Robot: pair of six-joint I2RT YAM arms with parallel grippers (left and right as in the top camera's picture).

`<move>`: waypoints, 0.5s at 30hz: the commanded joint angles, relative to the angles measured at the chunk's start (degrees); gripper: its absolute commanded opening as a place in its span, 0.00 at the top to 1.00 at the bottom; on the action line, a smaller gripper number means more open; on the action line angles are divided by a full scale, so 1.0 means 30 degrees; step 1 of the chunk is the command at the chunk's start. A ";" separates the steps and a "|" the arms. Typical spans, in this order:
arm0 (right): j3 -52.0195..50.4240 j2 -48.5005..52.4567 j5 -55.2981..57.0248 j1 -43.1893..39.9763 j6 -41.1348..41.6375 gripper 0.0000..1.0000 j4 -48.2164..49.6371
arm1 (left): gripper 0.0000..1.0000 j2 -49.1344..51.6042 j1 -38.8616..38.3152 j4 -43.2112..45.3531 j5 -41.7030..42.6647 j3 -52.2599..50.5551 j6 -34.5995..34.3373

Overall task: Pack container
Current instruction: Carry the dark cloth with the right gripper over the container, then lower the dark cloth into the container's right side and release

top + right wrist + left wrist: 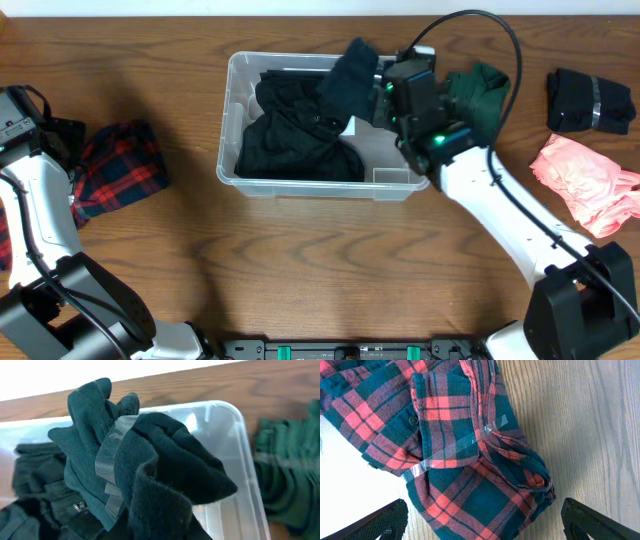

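Presently, step in hand: placing of a held garment into the bin.

- Clear rectangular plastic container (pixel 395 180) with rounded corners: centre of the wooden tabletop (pixel 320 260), upright, already loaded with crumpled black clothing (pixel 300 140).
- Right hand (pixel 385 88): closed narrow on a dark teal fleece bundle banded with clear tape (pixel 352 72), hanging over the container's 2 o'clock corner, partly above the rim.
- Left hand (pixel 482 525): spread wide, holding nothing, poised over a red-and-teal plaid shirt taped into a fold (pixel 465 445), at 9 o'clock and well apart from the container.
- Waiting at 3 o'clock: folded dark green garment (pixel 488 95) just beside the container wall. Further out, a black rolled bundle (pixel 575 95) and a crumpled pink garment (pixel 590 180).

Handling note, offered as judgement:
- Carry the bundle inward toward 9 o'clock until fully inside the rim line.
- Lower onto the black clothing and release only once resting there, to avoid draping over the edge.
- Soft fleece, probably springy past the tape, so press down lightly.
- Withdraw straight up, to avoid snagging cloth or nudging the light container.
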 commanded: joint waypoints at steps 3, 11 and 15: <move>0.0291 -0.0321 0.4306 0.1137 0.4772 0.99 -0.1319 | 0.02 0.0160 0.0095 0.0015 -0.0291 0.0000 -0.0022; 0.0284 -0.0204 0.5246 0.1086 1.0375 0.99 -0.2900 | 0.02 0.0160 0.0095 0.0015 -0.0291 0.0000 -0.0022; 0.0284 0.0306 0.5042 0.1115 1.1489 0.99 -0.2484 | 0.02 0.0160 0.0095 0.0015 -0.0291 0.0000 -0.0022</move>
